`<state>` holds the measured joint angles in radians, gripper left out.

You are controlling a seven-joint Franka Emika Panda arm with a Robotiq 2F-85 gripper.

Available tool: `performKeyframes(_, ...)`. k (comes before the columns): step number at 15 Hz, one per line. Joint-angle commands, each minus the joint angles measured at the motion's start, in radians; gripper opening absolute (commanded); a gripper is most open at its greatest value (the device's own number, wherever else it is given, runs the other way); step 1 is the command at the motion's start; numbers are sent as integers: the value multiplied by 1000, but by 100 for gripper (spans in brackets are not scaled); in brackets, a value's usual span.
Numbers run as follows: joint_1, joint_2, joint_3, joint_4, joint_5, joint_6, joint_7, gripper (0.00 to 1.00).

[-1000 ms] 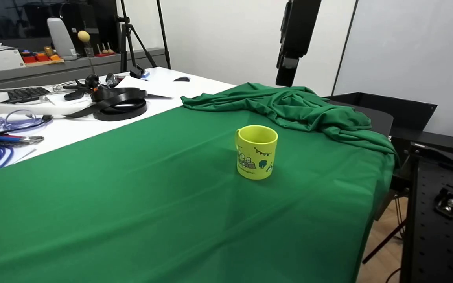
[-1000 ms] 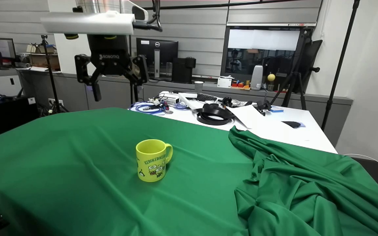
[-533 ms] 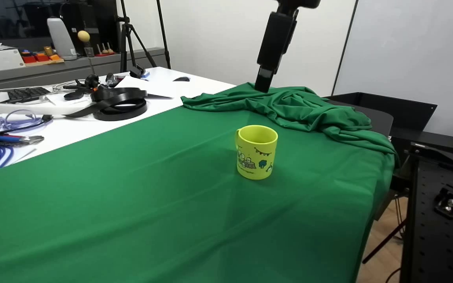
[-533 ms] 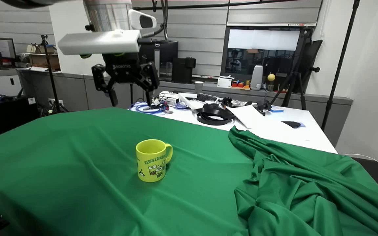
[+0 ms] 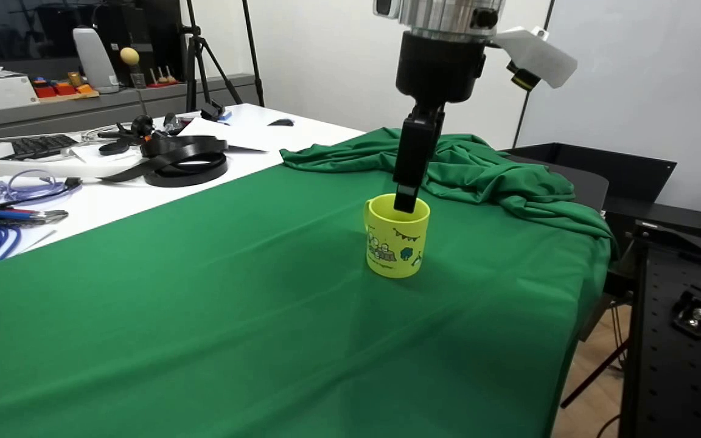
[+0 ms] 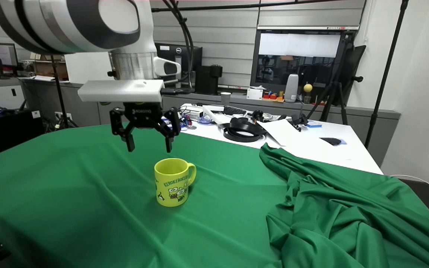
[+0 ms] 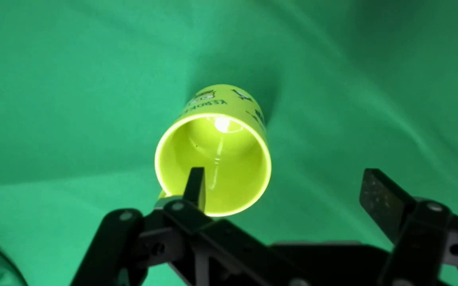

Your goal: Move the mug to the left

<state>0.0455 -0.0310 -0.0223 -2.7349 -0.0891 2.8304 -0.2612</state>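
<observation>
The yellow-green mug point(image 5: 394, 252) stands upright on the green cloth in both exterior views point(image 6: 171, 188). It has dark printed figures on its side. Its handle point(image 6: 192, 174) points right in that exterior view and is mostly hidden in the wrist view. My gripper point(image 6: 149, 149) is open and empty, above the mug and off to one side, apart from it. In the wrist view, the gripper's point(image 7: 284, 172) left finger overlaps the near part of the mug's mouth point(image 7: 229, 155). The right finger is over bare cloth, so the mug is not centred between the fingers.
A bunched part of the green cloth point(image 6: 333, 208) lies on one side of the table. A white table part point(image 5: 253, 137) holds black tape rolls point(image 5: 186, 161), cables and a keyboard. A black perforated frame point(image 5: 679, 340) stands beyond the cloth's edge.
My gripper has come down from high above the table to a little above the mug, shifting right in an exterior view. Its fingers stay open. The mug has not moved.
</observation>
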Motion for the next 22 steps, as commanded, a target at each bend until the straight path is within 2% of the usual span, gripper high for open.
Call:
performKeyframes(1,-22,119,5,82,-39,0,41,100)
performKeyframes(10,-15,304,-10,211,-90,-8,61,100)
performKeyframes(11,-13,316,-11,220,-98,-8,64,75)
performKeyframes(13,-14,329,-5,231,-100,-8,63,67)
performKeyframes(22,-39,306,39,221,-60,-21,23,5)
